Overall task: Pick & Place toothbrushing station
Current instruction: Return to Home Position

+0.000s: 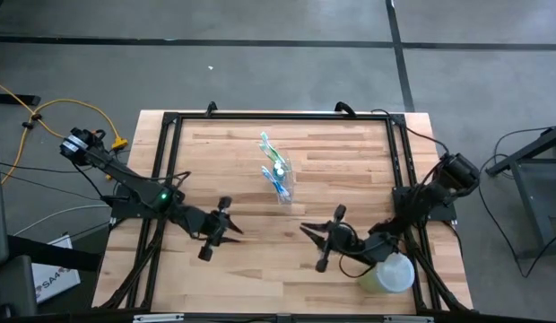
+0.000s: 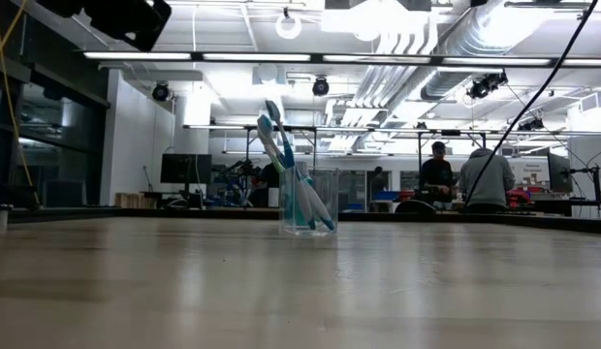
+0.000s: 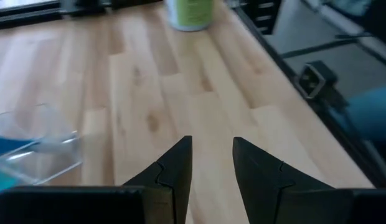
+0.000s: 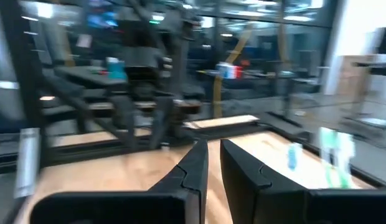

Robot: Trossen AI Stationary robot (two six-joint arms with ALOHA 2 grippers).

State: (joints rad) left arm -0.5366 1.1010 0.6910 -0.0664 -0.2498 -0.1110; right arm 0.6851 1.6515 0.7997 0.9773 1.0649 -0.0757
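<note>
Across the pale plank table [image 1: 260, 280], from left: the left gripper [image 1: 235, 230] hangs well above bare wood. Its dark, wedge-shaped fingers are slightly parted, grasping nothing and aimed toward the middle.

Between the two arms and well apart from both stands the small clear plastic cup [image 1: 285, 187]. It is upright, thin-walled and glassy enough that the room shows through it. The slim blue and green toothbrushes [image 2: 273, 131] lean out of it in a bunch, heads up and handles gathered at the bottom. They likely tilt because the cup is far shorter than they are.

To the right, the right gripper [image 1: 305, 230] faces inward, its fingers all but closed with nothing between them. A pale green round container [image 1: 392, 274], matte and opaque, sits at the table's corner close by that arm.

With the cup loaded and both grippers empty and clear of it, the placing looks finished. Both arms appear to be moving where they cannot knock the light cup over.
</note>
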